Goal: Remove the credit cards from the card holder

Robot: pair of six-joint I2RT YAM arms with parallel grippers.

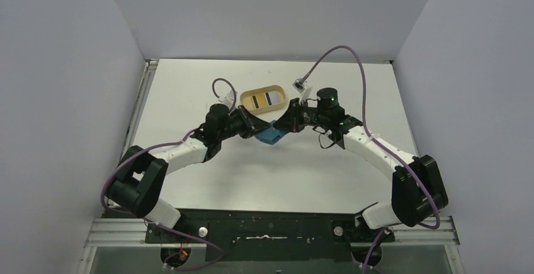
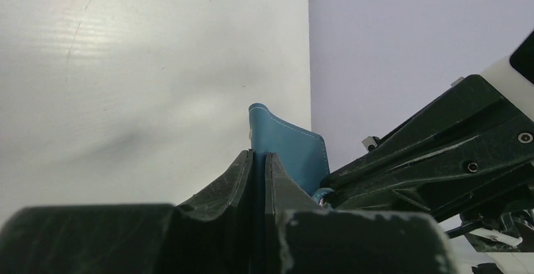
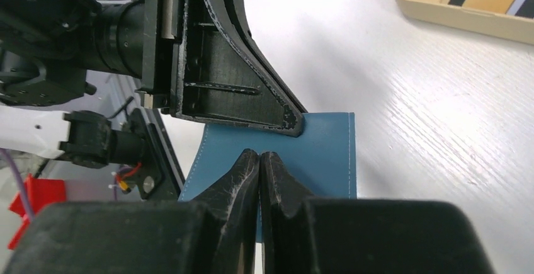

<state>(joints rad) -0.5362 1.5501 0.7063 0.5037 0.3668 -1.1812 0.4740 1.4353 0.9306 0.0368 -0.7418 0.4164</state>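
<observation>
The teal card holder (image 1: 271, 137) is held above the table between my two grippers. My left gripper (image 1: 258, 131) is shut on one flap of it; in the left wrist view the teal leather (image 2: 293, 151) rises from between my closed fingertips (image 2: 259, 157). My right gripper (image 1: 282, 127) is shut at the opposite edge, its tips (image 3: 260, 155) pressed together over the teal flap (image 3: 324, 151), by the little snap tab (image 2: 321, 193). No credit cards show in the holder; its inner pockets are hidden.
A tan oval tray (image 1: 247, 93) lies just behind the grippers and holds flat striped pieces, one pale blue (image 1: 272, 99); its corner shows in the right wrist view (image 3: 441, 12). Grey walls stand on three sides.
</observation>
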